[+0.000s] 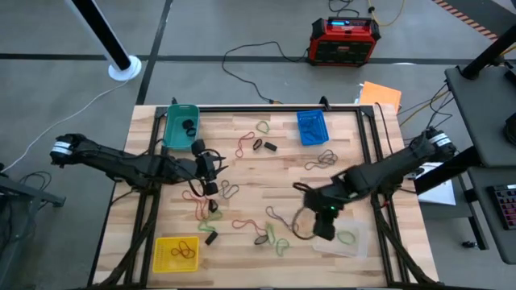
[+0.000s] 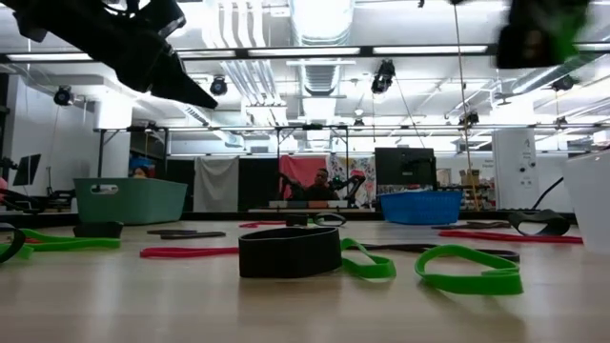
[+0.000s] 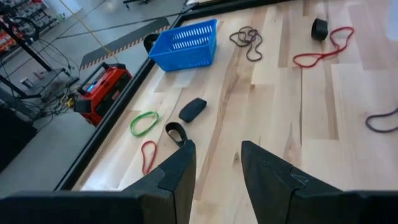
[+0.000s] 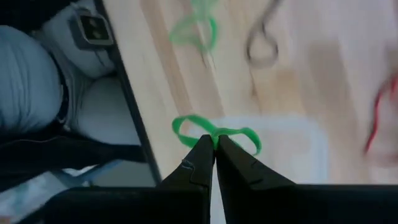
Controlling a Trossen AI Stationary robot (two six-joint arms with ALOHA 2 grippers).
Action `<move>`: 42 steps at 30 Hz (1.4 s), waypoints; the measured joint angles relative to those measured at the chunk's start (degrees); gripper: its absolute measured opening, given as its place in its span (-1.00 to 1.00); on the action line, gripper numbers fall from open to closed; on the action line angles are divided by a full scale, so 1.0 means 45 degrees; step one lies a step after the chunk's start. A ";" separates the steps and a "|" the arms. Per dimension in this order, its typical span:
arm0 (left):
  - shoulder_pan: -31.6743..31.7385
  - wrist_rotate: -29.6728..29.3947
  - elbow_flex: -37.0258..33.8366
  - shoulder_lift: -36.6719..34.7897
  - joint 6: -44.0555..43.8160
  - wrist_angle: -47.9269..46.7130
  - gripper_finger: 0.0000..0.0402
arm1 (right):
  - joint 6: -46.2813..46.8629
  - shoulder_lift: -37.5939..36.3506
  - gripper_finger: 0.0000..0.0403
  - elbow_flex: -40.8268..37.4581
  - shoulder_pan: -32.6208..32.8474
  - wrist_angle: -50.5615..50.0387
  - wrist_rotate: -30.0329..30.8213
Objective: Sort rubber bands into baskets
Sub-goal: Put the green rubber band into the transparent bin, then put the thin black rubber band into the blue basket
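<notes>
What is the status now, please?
Right end effector shut on a green rubber band, above the clear basket. Left end effector open, empty, over the table middle. Nothing in the way.

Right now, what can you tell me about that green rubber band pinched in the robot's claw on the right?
The green rubber band is a thin, bright green elastic loop. The right gripper is shut on its middle, so the loop is squeezed there and bulges out on both sides of the fingertips like a bow. It hangs lifted off the wood, above the translucent clear basket near the table's front right corner.
</notes>
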 joint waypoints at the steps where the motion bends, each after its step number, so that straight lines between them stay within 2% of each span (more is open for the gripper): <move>1: 0.0002 0.0000 0.0000 0.0075 0.0000 0.0021 -0.43 | 0.0609 -0.0179 -0.96 -0.0291 0.0217 0.0041 0.0003; 6: 0.0002 -0.0002 0.0000 0.0388 -0.0009 0.0198 -0.43 | 0.3881 -0.0904 -0.96 -0.1855 0.1296 0.0068 0.0004; 11: 0.0002 -0.0003 0.0004 0.0582 0.0133 0.0575 -0.43 | 0.5314 -0.1229 -0.95 -0.2764 0.1981 0.0095 0.0376; 17: 0.0002 -0.0005 0.0005 0.0613 0.0248 0.0851 -0.43 | 0.5501 -0.1118 -0.85 -0.2913 0.2017 0.0150 0.0693; 30: 0.0002 -0.0007 0.0005 0.0604 -0.0051 0.0855 -0.43 | 0.5105 -0.1113 -0.44 -0.2847 0.2012 0.0119 0.1829; 37: 0.0002 0.0139 0.0005 0.0604 -0.0698 0.0854 -0.43 | 0.3375 -0.1108 -0.33 -0.2538 0.1776 0.0167 0.4651; 42: 0.0007 0.1413 0.0005 0.0604 -0.1576 0.0817 -0.43 | 0.0860 -0.1108 -0.28 -0.2204 0.1543 0.0377 0.7766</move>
